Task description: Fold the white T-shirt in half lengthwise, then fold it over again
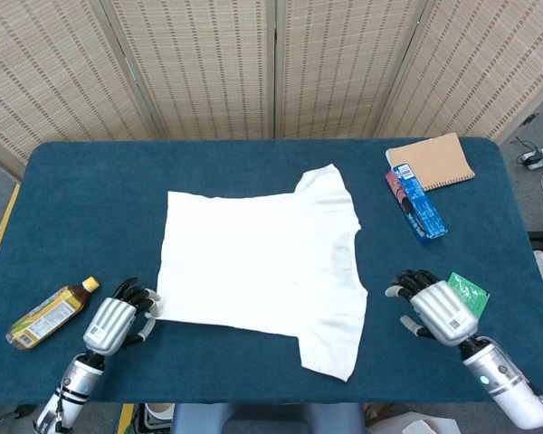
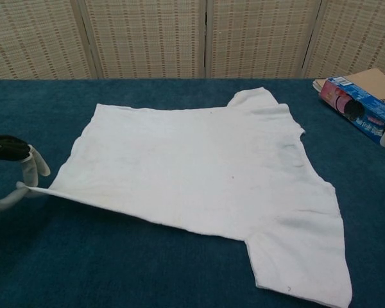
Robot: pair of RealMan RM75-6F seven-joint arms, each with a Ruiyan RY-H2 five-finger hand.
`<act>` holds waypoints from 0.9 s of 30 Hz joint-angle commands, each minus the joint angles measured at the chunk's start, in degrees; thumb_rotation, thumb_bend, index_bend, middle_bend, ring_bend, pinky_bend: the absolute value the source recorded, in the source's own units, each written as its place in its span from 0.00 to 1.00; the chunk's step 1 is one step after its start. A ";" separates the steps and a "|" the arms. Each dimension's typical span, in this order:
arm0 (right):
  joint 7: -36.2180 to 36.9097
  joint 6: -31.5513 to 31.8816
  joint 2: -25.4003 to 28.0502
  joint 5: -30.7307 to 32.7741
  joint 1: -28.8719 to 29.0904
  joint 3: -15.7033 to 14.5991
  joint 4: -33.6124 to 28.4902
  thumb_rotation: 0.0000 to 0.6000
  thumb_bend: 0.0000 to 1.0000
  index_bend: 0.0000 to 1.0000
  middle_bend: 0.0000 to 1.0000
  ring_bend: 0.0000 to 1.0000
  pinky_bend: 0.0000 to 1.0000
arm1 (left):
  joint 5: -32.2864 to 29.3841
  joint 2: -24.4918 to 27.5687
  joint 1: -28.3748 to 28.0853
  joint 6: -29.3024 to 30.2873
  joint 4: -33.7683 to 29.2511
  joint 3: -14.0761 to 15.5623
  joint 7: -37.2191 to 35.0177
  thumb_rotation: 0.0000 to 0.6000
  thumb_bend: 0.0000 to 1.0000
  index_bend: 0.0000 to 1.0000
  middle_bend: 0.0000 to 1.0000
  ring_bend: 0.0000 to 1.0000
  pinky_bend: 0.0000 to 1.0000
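A white T-shirt (image 1: pixel 258 267) lies flat in the middle of a blue table (image 1: pixel 253 163), collar toward the right. The left hand (image 1: pixel 118 318) pinches the shirt's near-left hem corner, lifting it slightly. The right hand (image 1: pixel 437 307) hovers over the table beside a green packet (image 1: pixel 469 291), fingers spread, holding nothing

head view overhead, chest view low, both sharing table (image 1: pixel 253 163)
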 commanded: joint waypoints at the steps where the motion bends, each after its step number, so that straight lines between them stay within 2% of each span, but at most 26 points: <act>1: -0.05 -0.92 -3.65 -3.22 2.08 -1.21 4.55 1.00 0.23 0.37 0.29 0.19 0.25 | 0.05 0.11 0.13 0.13 -0.44 -0.02 0.26 1.00 0.46 0.80 0.37 0.29 0.12; 6: 0.55 0.17 -8.75 -6.15 3.67 -1.72 11.02 1.00 0.12 0.41 0.30 0.19 0.25 | 0.19 -0.01 0.31 0.40 -0.84 -0.07 0.42 1.00 0.46 0.80 0.37 0.29 0.12; 13: 1.43 1.59 -15.13 -7.80 5.28 -2.25 19.03 1.00 0.04 0.41 0.30 0.19 0.25 | 0.12 -0.13 0.46 0.22 -1.03 -0.06 0.53 1.00 0.46 0.80 0.37 0.29 0.12; 19: 2.71 2.83 -19.28 -8.35 6.37 -2.72 24.18 1.00 0.00 0.41 0.30 0.19 0.25 | 0.10 -0.14 0.63 0.20 -1.04 -0.01 0.35 1.00 0.46 0.80 0.37 0.29 0.12; 27: 4.25 5.42 -22.22 -9.21 6.51 -4.51 29.28 1.00 0.00 0.41 0.29 0.18 0.25 | 0.08 0.06 0.92 0.17 -1.15 0.17 0.06 1.00 0.46 0.80 0.37 0.29 0.12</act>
